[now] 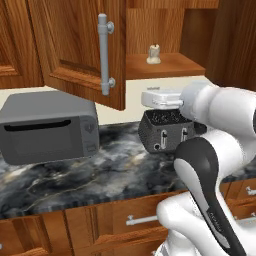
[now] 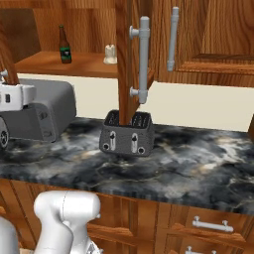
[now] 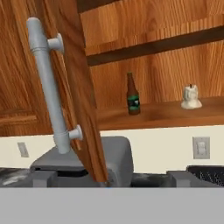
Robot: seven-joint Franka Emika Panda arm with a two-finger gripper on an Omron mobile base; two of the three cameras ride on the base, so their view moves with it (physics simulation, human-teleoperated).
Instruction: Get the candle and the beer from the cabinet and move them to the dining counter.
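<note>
The cabinet (image 1: 165, 65) stands open, its door (image 1: 75, 45) swung out to the left. On its wood shelf stand the beer (image 3: 133, 95), a dark bottle with a green label, and to its right the stubby cream candle (image 3: 190, 97). Both also appear in the right base view, the beer (image 2: 64, 44) left of the candle (image 2: 110, 54). The candle (image 1: 154, 54) is around the middle of the shelf's depth in the left base view. My gripper (image 3: 113, 178) is open and empty, below and in front of the shelf, above the worktop. The dining counter is out of view.
The open door's silver bar handle (image 3: 49, 87) hangs close on the gripper's left. Below the cabinet, a grey microwave (image 1: 47, 125) and a dark toaster (image 1: 162, 131) sit on the marble worktop (image 1: 100, 172). Drawers (image 2: 208, 225) run under it.
</note>
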